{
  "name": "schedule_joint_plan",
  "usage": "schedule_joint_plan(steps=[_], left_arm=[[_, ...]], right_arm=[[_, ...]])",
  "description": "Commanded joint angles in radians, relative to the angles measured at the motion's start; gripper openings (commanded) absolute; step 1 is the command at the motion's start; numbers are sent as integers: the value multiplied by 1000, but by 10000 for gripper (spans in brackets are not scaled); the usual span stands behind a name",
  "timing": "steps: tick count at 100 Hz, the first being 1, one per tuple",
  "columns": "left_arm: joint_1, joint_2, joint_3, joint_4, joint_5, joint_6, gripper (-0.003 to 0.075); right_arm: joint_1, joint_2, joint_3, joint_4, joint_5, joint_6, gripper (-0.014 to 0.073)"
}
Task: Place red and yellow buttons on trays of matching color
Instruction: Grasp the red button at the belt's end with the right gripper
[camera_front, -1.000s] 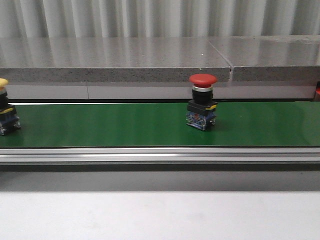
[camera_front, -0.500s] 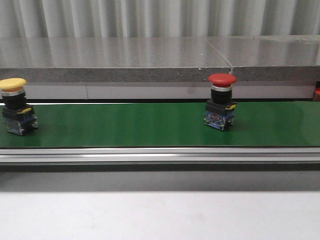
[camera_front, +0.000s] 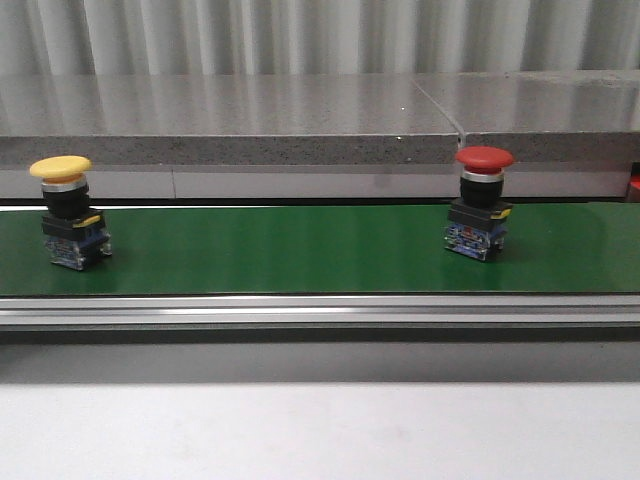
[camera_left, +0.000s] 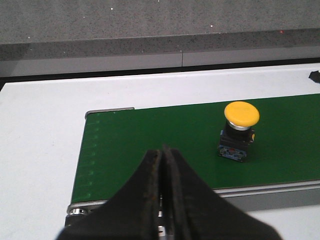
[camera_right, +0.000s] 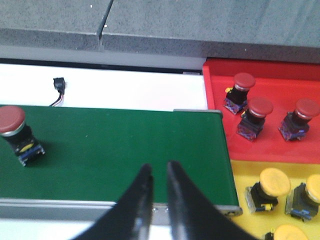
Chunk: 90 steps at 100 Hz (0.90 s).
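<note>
Left gripper (camera_left: 163, 155), fingers pressed together with nothing between them, hangs over the near edge of the green conveyor belt (camera_left: 150, 145). Right gripper (camera_right: 157, 175) hangs over the belt's other end, its fingers parted by a narrow gap and empty. Yellow button (camera_front: 70, 210) stands upright on the belt toward its left end in the front view, apart from the left gripper. Red button (camera_front: 482, 203) stands upright on the belt toward the right, well apart from the yellow one; the right wrist view shows it away from the right gripper. Red tray (camera_right: 280, 150), just beyond the belt's end, holds three red buttons. Yellow tray (camera_right: 240, 175), adjoining the red tray, holds several yellow buttons, some cut off by the frame.
</note>
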Motion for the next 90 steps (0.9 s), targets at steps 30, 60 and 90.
schedule_joint_plan(steps=[30,60,90], left_arm=[[-9,4,-26,-5,-74,-1,-20],[-9,4,-26,-5,-74,-1,-20],[-9,4,-26,-5,-74,-1,-20]], right_arm=[[19,51,-33,33,-36,-12,630],[173,327,-123,33,-37,-65,630],[273,649,-247,33,-91,-72,630]])
